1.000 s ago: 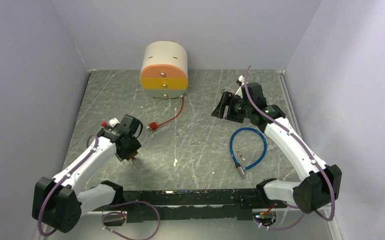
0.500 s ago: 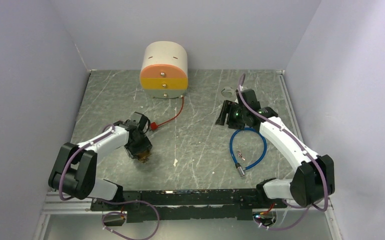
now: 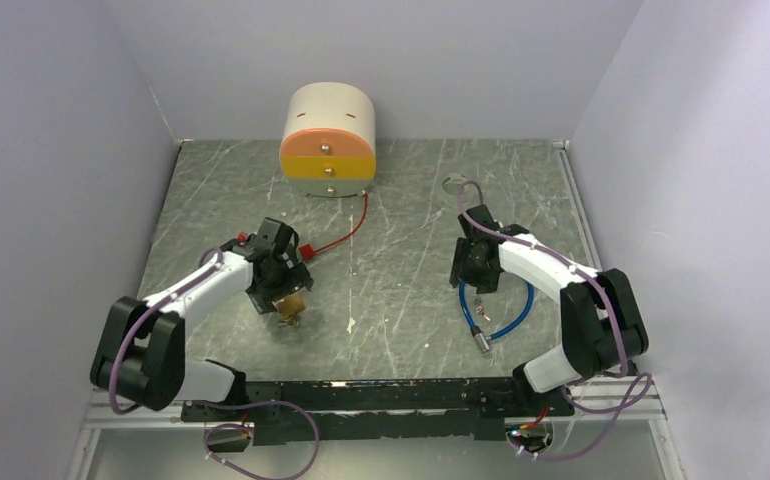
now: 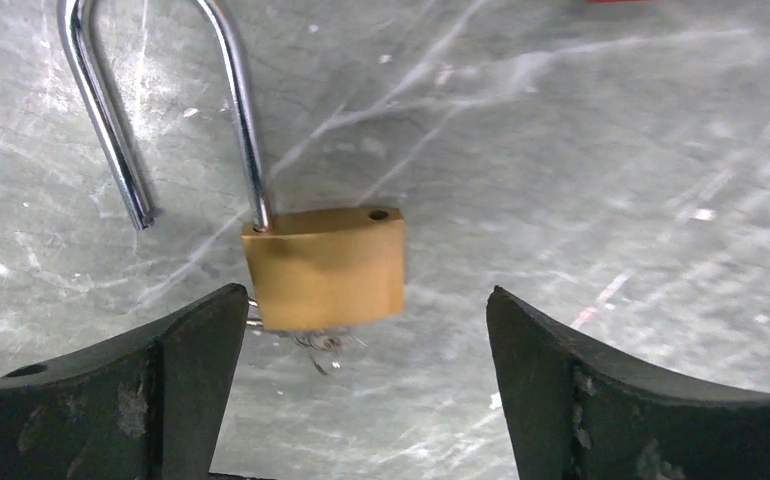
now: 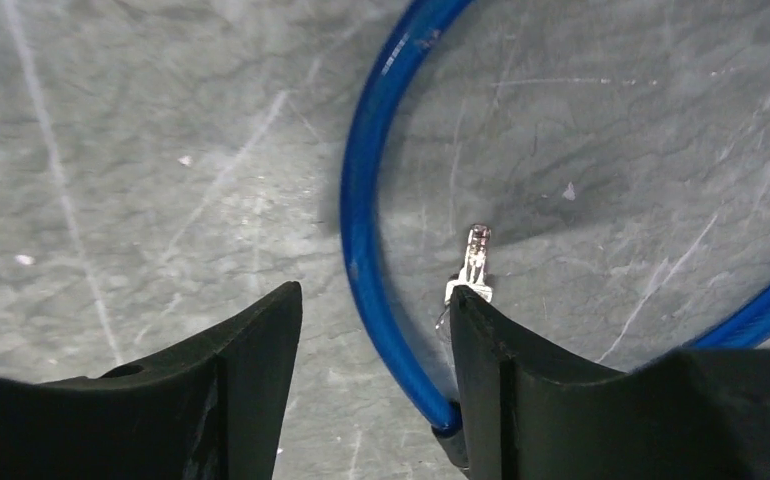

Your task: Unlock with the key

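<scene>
A brass padlock [image 4: 323,265] lies on the grey table with its silver shackle [image 4: 231,100] swung open. A blurred key ring [image 4: 319,345] sticks out from its underside. My left gripper [image 4: 366,300] is open, with its fingers on either side of the lock's lower end and the right finger well clear of it. The gripper [image 3: 283,290] and the lock [image 3: 292,308] also show in the top view. My right gripper [image 5: 376,292] is open and empty, low over a blue cable loop [image 5: 361,230]. A small silver key-like piece [image 5: 473,268] lies inside the loop by my right finger.
A cream and orange drawer box [image 3: 328,140] stands at the back. A red cable [image 3: 339,238] runs forward from it to a red plug. The blue cable loop [image 3: 521,310] ends in a metal plug near the front. A small silver ring [image 3: 451,183] lies at the back right.
My left gripper has moved right and now hangs open over the padlock. My right arm has folded back and down from the back right to over the blue cable loop.
</scene>
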Robot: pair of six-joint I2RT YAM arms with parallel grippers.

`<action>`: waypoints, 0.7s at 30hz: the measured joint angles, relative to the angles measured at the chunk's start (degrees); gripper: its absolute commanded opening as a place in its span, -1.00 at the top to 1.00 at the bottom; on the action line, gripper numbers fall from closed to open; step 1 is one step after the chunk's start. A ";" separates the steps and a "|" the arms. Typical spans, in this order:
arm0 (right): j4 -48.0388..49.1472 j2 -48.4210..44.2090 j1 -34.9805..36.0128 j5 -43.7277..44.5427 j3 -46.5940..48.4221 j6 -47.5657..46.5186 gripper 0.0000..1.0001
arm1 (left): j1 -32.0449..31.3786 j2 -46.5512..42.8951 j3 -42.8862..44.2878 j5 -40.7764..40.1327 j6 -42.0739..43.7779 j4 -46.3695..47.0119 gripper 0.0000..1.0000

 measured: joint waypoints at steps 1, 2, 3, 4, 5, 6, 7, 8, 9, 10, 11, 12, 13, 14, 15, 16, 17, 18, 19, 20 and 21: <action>0.02 0.50 0.00 0.00 -0.48 0.02 -0.06 | 0.00 -1.33 0.42 -0.07 0.07 -0.39 -0.87; 0.04 1.07 0.00 -0.04 -0.85 0.09 0.04 | 0.00 -2.56 0.81 -0.15 0.07 -0.57 -0.86; 0.15 1.68 0.00 -0.11 -1.18 0.09 0.13 | 0.00 -4.46 1.42 -0.39 0.04 -0.81 -0.84; 0.31 2.14 0.00 -0.20 -1.38 -0.04 0.21 | 0.00 -5.84 1.84 -0.50 0.04 -0.90 -0.82; 0.46 2.71 0.00 -0.31 -1.51 0.04 0.28 | 0.00 -8.13 2.32 -0.68 0.04 -0.81 -0.81; 0.52 3.19 0.00 -0.35 -1.53 0.00 0.32 | 0.00 -9.88 2.58 -0.87 0.07 -0.79 -0.81; 0.76 3.72 0.00 -0.55 -1.53 0.00 0.36 | 0.00 -11.98 2.71 -1.03 0.07 -0.63 -0.81; 1.14 4.26 0.02 -0.87 -1.53 0.02 0.39 | 0.00 -13.42 2.75 -1.20 0.11 -0.52 -0.80; 1.38 4.74 0.07 -1.14 -1.51 -0.02 0.44 | 0.00 -15.06 2.75 -1.42 0.13 -0.42 -0.80; 1.25 5.46 0.07 -1.57 -1.20 -0.02 0.51 | 0.00 -16.57 2.75 -1.60 0.28 -0.33 -0.79; 1.33 5.75 0.09 -1.86 -0.94 -0.09 0.62 | 0.00 -17.38 2.75 -1.75 0.35 -0.28 -0.78; 1.27 6.32 0.09 -2.45 -0.42 -0.02 0.72 | 0.00 -18.03 2.75 -1.86 0.55 -0.22 -0.78; 1.25 6.75 0.11 -3.21 0.00 -0.20 0.81 | 0.00 -18.32 2.75 -1.92 0.61 -0.20 -0.78; 1.27 7.23 0.15 -4.02 0.44 -0.24 0.88 | 0.00 -18.43 2.75 -1.95 0.72 -0.22 -0.78; 1.38 7.61 0.20 -4.76 0.81 -0.26 0.94 | 0.00 -18.40 2.75 -1.92 0.79 -0.24 -0.77; 1.46 8.17 0.44 -5.51 1.33 0.02 0.99 | 0.00 -18.40 2.75 -1.92 0.96 -0.28 -0.77; 1.57 8.76 0.92 -6.34 1.92 0.28 1.00 | 0.00 -18.40 2.75 -1.90 1.05 -0.31 -0.77; 1.70 9.51 1.73 -7.06 2.67 0.61 1.00 | 0.00 -18.43 2.75 -1.84 1.20 -0.33 -0.76; 1.81 10.16 2.56 -7.74 3.32 0.87 1.00 | 0.00 -18.43 2.75 -1.64 1.44 -0.33 -0.76; 1.81 11.26 3.93 -8.28 4.52 1.38 1.00 | 0.00 -18.43 2.75 -1.31 1.66 -0.37 -0.75; 1.99 12.15 5.16 -8.85 5.55 1.68 1.00 | 0.00 -18.40 2.75 -0.96 1.97 -0.39 -0.75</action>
